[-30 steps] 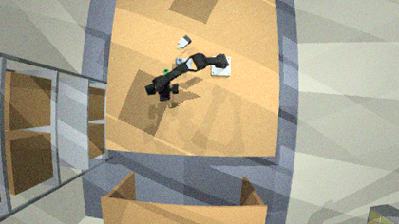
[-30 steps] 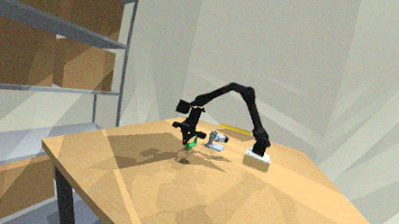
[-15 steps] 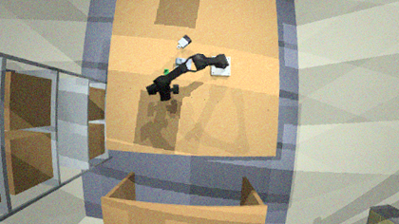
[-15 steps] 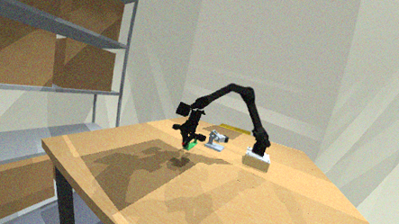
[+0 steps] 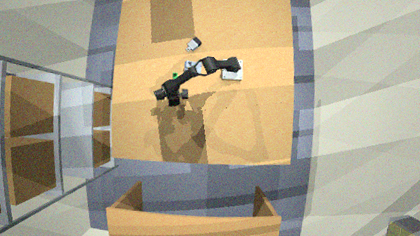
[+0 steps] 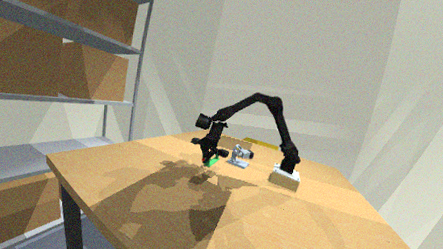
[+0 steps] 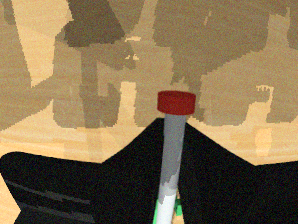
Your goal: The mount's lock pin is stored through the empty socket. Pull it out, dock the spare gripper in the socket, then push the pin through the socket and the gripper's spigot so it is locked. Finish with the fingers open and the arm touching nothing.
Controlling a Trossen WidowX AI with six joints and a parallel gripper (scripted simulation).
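Where the top view looks down on the tan wooden table (image 5: 246, 134), the black gripper (image 5: 171, 97) is low over the boards, near the small grey socket mount (image 5: 189, 65); the grey-and-black spare gripper (image 5: 193, 42) lies apart.

From the exterior view, the black jointed arm (image 6: 274, 115) arches from its white base block (image 6: 282, 180).

At the wrist view, the fingers are closed on the grey red-capped lock pin (image 7: 172, 163).
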